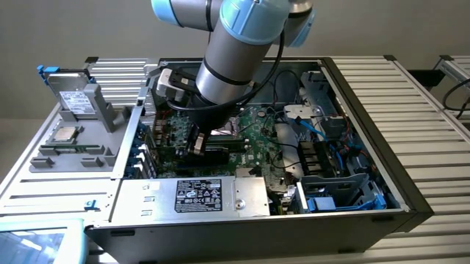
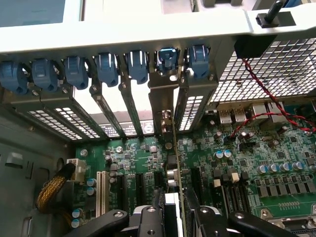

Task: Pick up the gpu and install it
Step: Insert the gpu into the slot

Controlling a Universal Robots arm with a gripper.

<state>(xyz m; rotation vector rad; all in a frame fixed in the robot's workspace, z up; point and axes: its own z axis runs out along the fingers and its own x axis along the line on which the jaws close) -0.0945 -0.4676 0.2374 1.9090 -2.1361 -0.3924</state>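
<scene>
In the wrist view the gpu (image 2: pixel 177 163) appears edge-on as a thin green card. It stands upright over the green motherboard (image 2: pixel 256 148), between the black expansion slots (image 2: pixel 140 187). Its metal bracket (image 2: pixel 161 101) reaches up to the rear slot openings, under the row of blue latches (image 2: pixel 106 66). My gripper (image 2: pixel 175 223) is shut on the card, one black finger (image 2: pixel 148 219) on each face. In the exterior view the gripper (image 1: pixel 197 144) is low inside the open computer case (image 1: pixel 367 99), with the gpu (image 1: pixel 192 148) just above the motherboard (image 1: pixel 257 137).
Red and black wires (image 2: pixel 256 98) cross the board near the rear ports. A yellow braided cable (image 2: pixel 52 190) lies to one side of the slots. The power supply box (image 1: pixel 191 195) borders the board. A grey tray (image 1: pixel 44 162) holding a processor (image 1: pixel 66 135) and a drive (image 1: pixel 74 99) stands at the exterior view's left.
</scene>
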